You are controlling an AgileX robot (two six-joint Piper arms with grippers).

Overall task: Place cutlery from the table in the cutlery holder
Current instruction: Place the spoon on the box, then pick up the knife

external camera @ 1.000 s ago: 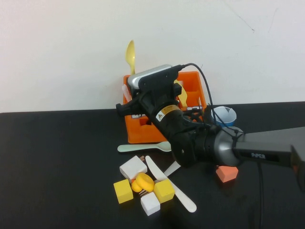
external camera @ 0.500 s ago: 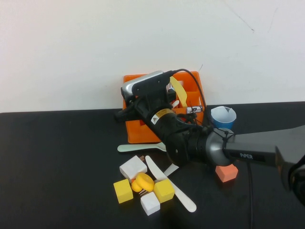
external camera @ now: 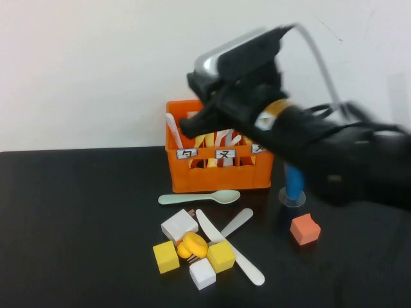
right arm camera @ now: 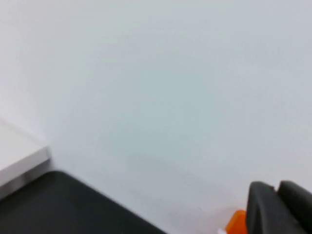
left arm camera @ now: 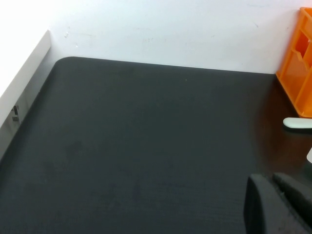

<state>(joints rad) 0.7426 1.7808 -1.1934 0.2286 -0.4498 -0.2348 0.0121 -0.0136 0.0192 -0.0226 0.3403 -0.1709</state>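
Observation:
The orange cutlery holder [external camera: 215, 176] stands at the back of the black table [external camera: 77, 218], with a white utensil [external camera: 171, 130] and a yellow spoon [external camera: 200, 140] upright in it. In front lie a pale green spoon [external camera: 199, 198], a cream-white knife [external camera: 232, 249] and a light grey utensil [external camera: 236, 222] crossing under it. My right gripper [external camera: 191, 123] hovers above the holder's left part, shut and empty; its wrist view shows mostly wall and a corner of the holder [right arm camera: 237, 220]. My left gripper [left arm camera: 277, 202] is shut over bare table, left of the holder [left arm camera: 297, 73].
Yellow cubes [external camera: 166, 257], white cubes [external camera: 179, 226] and a yellow rubber duck [external camera: 193, 245] crowd together left of the knife. An orange cube [external camera: 305, 229] sits to the right. A blue cup [external camera: 293, 180] stands right of the holder, partly behind my right arm.
My right gripper let the yellow spoon go into the holder, then lifted up and away from it and shut. The left gripper has not changed.

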